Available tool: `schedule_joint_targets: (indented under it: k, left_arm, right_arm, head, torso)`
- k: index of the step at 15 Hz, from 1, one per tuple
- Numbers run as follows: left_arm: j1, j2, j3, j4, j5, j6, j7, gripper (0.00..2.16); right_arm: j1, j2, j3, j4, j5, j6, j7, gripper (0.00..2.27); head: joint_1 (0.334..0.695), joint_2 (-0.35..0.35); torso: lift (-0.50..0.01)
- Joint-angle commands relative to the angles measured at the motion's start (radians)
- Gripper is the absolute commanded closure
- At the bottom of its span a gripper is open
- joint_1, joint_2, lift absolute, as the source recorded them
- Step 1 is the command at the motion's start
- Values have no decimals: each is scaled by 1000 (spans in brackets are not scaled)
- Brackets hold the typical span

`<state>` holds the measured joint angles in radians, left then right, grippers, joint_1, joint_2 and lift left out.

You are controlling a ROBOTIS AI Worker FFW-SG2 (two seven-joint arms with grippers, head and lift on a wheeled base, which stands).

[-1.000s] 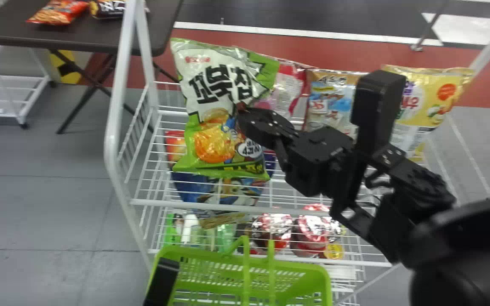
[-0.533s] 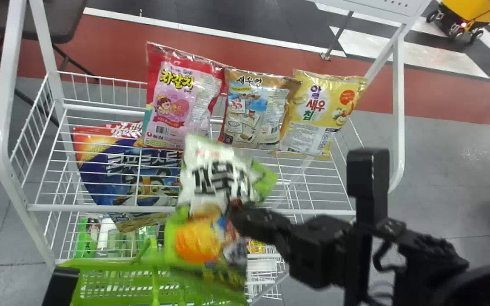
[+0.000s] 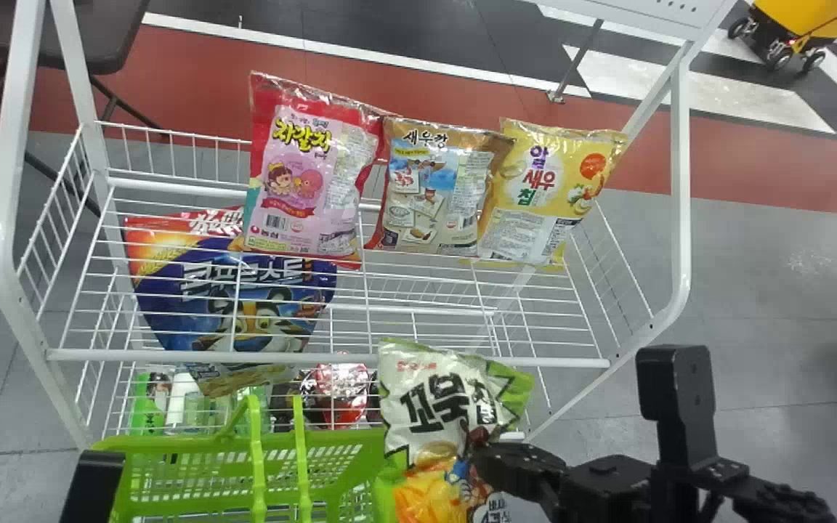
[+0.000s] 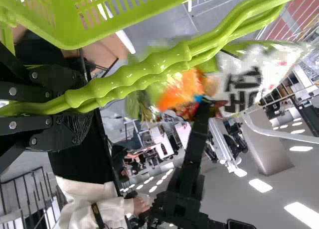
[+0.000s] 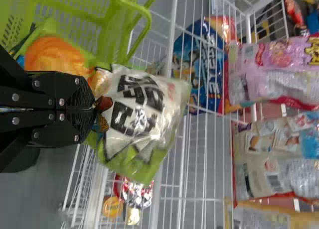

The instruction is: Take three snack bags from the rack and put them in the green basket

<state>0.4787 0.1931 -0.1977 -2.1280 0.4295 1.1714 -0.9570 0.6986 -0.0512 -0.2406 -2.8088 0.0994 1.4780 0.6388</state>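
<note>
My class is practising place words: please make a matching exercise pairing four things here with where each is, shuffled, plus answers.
Things:
1. white-and-green snack bag
2. pink snack bag
3. yellow snack bag
4. green basket

Places (head view's sides):
A. right end of the rack's upper row
B. handles in the left gripper
C. in the right gripper
D. left end of that row

Pairs: 1-C, 2-D, 3-A, 4-B

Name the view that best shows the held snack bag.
Right wrist view: the snack bag is close, front showing. The head view cuts off its bottom; in the left wrist view, the basket handles cross it.
</note>
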Motion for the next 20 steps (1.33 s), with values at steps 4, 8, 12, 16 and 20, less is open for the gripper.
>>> schedule_joint_targets:
  k: [4,8,12,16,20]
  left_arm:
    - [1,-14,-5,-3,-8,0,4,1693]
    - [3,-12,-2,-6,-8,0,4,1693]
    - [0,-12,-3,-6,-8,0,4,1693]
    - [-5,-12,-2,-6,-8,0,4,1693]
    - [-12,-12,-5,-3,-9,6,7,1693]
  right_arm:
    - [25,-1,139,120,-24,-70,7,2108]
    - [-13,1,254,275,-20,-116,-7,2105]
    - [-88,-2,281,388,-3,3,-13,842]
    - [-79,-4,210,295,-17,49,1,29]
    - [-71,14,144,261,-52,-101,7,53]
  head:
    - [695,-350]
    - [695,-350]
    - [695,-350]
    - [695,-350]
    - [695,-350]
  torso:
    - [-12]
    - [-12]
    - [-12]
    - [-12]
    - [-12]
